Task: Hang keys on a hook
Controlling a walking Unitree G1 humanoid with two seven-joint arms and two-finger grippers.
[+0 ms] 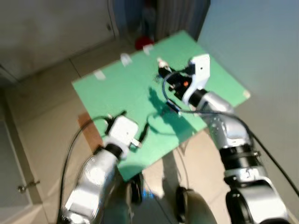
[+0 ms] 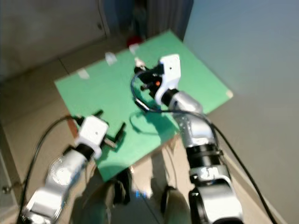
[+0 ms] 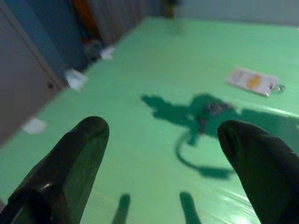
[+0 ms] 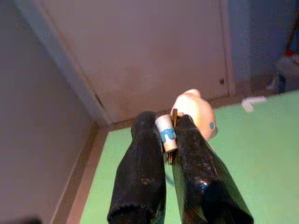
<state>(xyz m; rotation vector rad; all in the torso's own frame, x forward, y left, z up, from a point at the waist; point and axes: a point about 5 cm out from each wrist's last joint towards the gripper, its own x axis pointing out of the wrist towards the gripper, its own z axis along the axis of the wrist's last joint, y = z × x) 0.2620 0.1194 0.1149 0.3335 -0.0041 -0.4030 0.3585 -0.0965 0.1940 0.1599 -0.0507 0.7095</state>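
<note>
Sheeting in bright green (image 1: 126, 88) covers the table ahead of me, running up to a grey wall on the right. My right arm reaches out over the middle of it, and my right gripper (image 4: 164, 140) is clenched on the keys (image 4: 167, 134): between the two black fingers I see a small white tag with a blue mark, with a rounded white charm (image 4: 196, 111) just beyond it. My left gripper (image 3: 163, 135) hovers low over the sheet's near left part, fingers spread wide and holding nothing. Beyond its fingertips a white card with an orange spot (image 3: 252, 81) lies flat on the sheet. Small white scraps (image 1: 125, 59) dot the far left edge.
</note>
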